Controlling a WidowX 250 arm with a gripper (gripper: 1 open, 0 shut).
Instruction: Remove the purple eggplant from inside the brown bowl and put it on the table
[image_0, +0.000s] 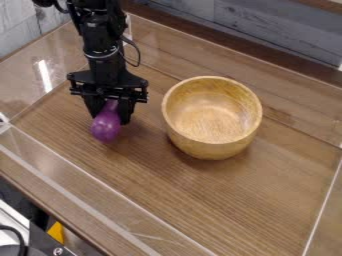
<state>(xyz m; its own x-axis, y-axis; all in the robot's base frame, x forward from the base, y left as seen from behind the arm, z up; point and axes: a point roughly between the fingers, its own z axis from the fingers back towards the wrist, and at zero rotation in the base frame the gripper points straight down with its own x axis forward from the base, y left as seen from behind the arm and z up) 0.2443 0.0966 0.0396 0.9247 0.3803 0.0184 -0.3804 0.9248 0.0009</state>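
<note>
The purple eggplant (106, 125) hangs low over the table (187, 190), to the left of the brown bowl (211, 116). My gripper (108, 110) points straight down and is shut on the eggplant's upper end, its black fingers (124, 108) on either side. The eggplant's bottom is at or just above the wood; I cannot tell whether it touches. The bowl is empty, its smooth tan inside fully showing. The arm rises from the gripper toward the top left of the view.
Clear acrylic walls (80, 205) run along the table's edges, one close to the front left. A grey plank wall (267, 25) stands behind the table. Black and yellow gear (54, 235) sits below the front left corner.
</note>
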